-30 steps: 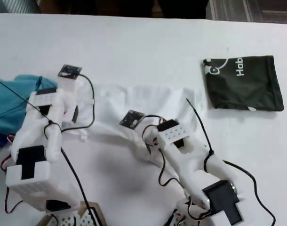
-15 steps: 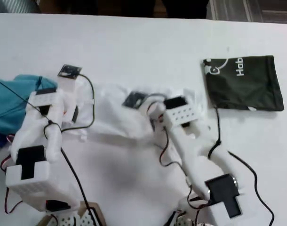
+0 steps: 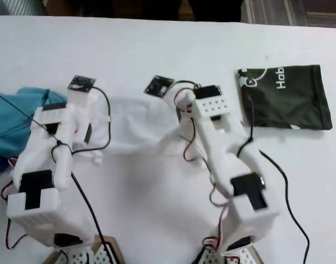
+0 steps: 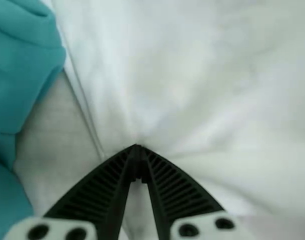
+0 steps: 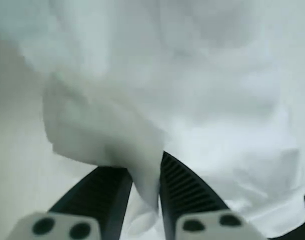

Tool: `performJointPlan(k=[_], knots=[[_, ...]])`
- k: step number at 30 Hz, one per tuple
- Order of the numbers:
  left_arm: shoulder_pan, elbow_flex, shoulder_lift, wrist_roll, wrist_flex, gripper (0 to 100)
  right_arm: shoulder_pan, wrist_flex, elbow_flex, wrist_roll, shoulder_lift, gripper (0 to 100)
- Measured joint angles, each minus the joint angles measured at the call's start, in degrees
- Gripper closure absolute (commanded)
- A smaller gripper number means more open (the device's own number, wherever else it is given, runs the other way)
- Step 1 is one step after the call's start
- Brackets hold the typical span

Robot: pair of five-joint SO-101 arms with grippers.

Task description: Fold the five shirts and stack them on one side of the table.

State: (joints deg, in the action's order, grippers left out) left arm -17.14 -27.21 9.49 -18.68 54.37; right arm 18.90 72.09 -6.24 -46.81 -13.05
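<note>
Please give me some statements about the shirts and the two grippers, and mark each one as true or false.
1. The dark green shirt lies folded on the table. True.
2. The right gripper is open and empty. False: it is shut on the white shirt.
3. The teal shirt lies beside the left gripper. True.
4. The teal shirt is stacked on the dark green shirt. False: they lie at opposite sides of the table.

Your left gripper (image 4: 137,162) pinches the white shirt (image 4: 192,90) at its left end; your right gripper (image 5: 145,187) clamps a fold at its right end.
</note>
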Motion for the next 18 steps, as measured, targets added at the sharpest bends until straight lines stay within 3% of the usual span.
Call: performJointPlan(k=[3, 9, 18], knots=[[0.0, 0.0, 0.0, 0.0, 0.0, 97, -0.4, 0.0, 5.5, -0.1, -5.2, 95.7], [0.0, 0.0, 0.0, 0.0, 0.0, 97, -0.5, 1.9, 15.2, 0.0, -12.5, 78.6], [0.0, 0.0, 0.0, 0.0, 0.0, 97, -4.0, 3.6, 26.3, 0.0, -16.6, 81.5]])
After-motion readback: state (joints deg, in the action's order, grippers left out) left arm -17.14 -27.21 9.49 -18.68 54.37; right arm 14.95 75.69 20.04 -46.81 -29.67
